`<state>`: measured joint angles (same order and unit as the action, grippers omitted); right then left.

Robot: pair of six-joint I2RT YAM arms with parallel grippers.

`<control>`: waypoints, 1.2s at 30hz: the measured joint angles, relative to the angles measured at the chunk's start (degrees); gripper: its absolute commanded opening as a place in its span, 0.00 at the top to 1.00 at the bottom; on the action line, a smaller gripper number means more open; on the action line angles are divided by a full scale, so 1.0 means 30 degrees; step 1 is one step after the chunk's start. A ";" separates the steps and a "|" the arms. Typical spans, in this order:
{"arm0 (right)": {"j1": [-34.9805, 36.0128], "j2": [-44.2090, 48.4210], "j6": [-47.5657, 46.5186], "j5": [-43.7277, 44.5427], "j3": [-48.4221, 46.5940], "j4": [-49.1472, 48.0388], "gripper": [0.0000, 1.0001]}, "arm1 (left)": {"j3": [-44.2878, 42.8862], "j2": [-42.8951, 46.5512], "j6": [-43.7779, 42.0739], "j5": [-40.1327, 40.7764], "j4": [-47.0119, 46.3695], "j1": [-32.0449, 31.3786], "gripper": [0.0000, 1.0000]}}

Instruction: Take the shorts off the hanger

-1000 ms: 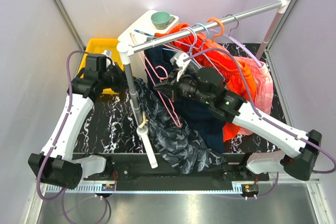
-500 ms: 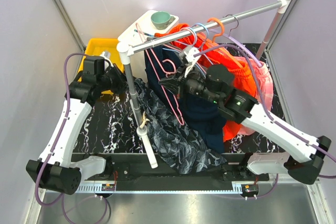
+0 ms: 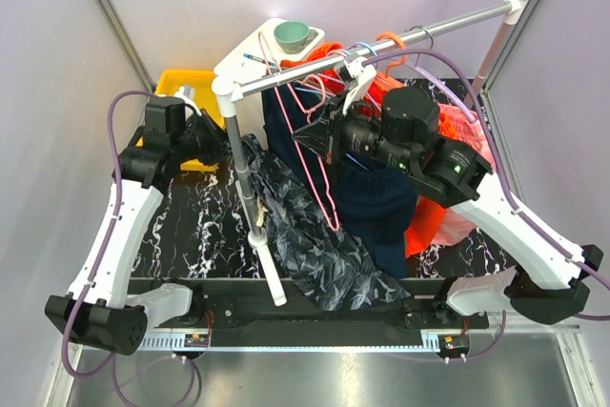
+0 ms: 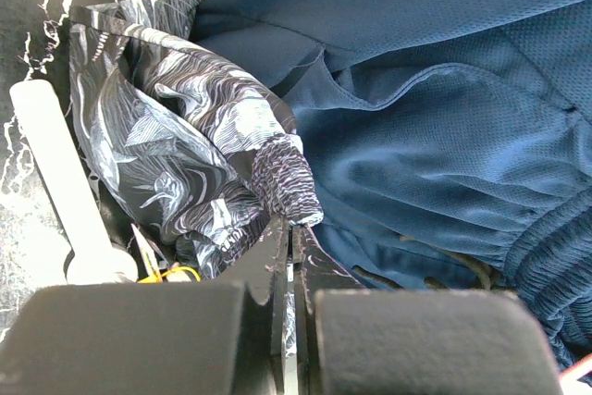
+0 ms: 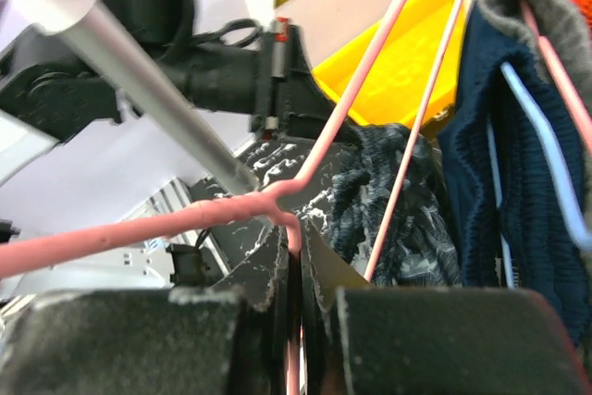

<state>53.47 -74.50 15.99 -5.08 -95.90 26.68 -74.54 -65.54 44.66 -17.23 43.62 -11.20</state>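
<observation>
1. The shorts (image 3: pixel 305 240) hang from the left gripper (image 4: pixel 289 228) and spill across the middle of the counter (image 3: pixel 191 226). Their lower end reaches its near edge.
2. The left jaws are pressed together on the gathered elastic waistband of the shorts, right beside a navy garment (image 3: pixel 376 212).
3. The right gripper (image 5: pixel 294 228) has its jaws pinching the pink hanger (image 5: pixel 185 219) at a bend in the wire. The hanger is held up by the gripper, its low corner pointing toward the near side over the shorts and the navy garment.
4. Bare counter shows to the left of the white post (image 3: pixel 248 188), between it and the left arm (image 3: pixel 124 226).
5. The right half is crowded. The navy garment and an orange garment (image 3: pixel 419 221) hang from the rail, and fabric reaches nearly to the right wall.
6. A yellow bin (image 3: pixel 176 83) sits at the far left, and a white tray (image 3: pixel 250 54) with a green bowl (image 3: pixel 292 35) lies beyond the rail's left end.
7. The hanger's top shows beside the right gripper from above. I cannot tell whether the wire passes through the shorts.
8. Both wrist views cut off the shorts and the hanger at their edges.
</observation>
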 measured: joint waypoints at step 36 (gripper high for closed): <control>0.0022 -0.3504 0.2375 0.3847 -0.5566 0.4809 0.97 | 0.0612 0.3847 -0.0597 0.1049 0.2310 0.0000 1.00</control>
<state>53.54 -85.01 23.11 6.46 -112.60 41.10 -72.71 -54.00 42.87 -14.09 50.54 -11.20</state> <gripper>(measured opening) 0.067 0.012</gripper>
